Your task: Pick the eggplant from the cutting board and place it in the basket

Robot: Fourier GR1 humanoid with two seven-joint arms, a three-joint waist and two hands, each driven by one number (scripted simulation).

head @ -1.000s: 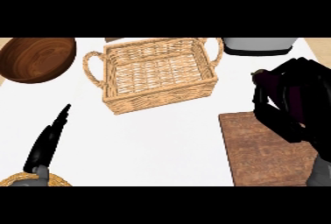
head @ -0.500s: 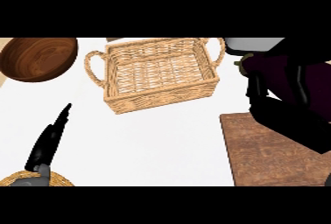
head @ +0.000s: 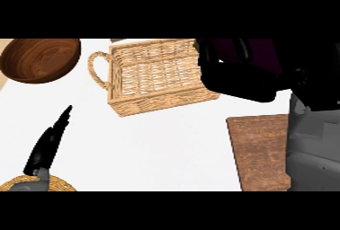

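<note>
One eggplant [head: 256, 51], dark purple, shows at the upper right, held up in the right hand [head: 242, 81], whose black fingers curl round it and hide most of it. It hangs over the right rim of the one wicker basket [head: 153, 76], off the cutting board [head: 260, 152], whose brown top lies bare below, against the right edge of the view and partly behind the grey right forearm. The basket stands at the upper middle of the white bench [head: 159, 148], its left handle clear, its right side covered by hand and eggplant. One wooden bowl [head: 41, 58] sits at the upper left corner, apart from the basket. The left hand [head: 48, 146] rests at the lower left, fingers straight and pointing up, above one woven mat [head: 36, 184] at the bottom edge. Between basket, board and left hand the bench is open white surface.
</note>
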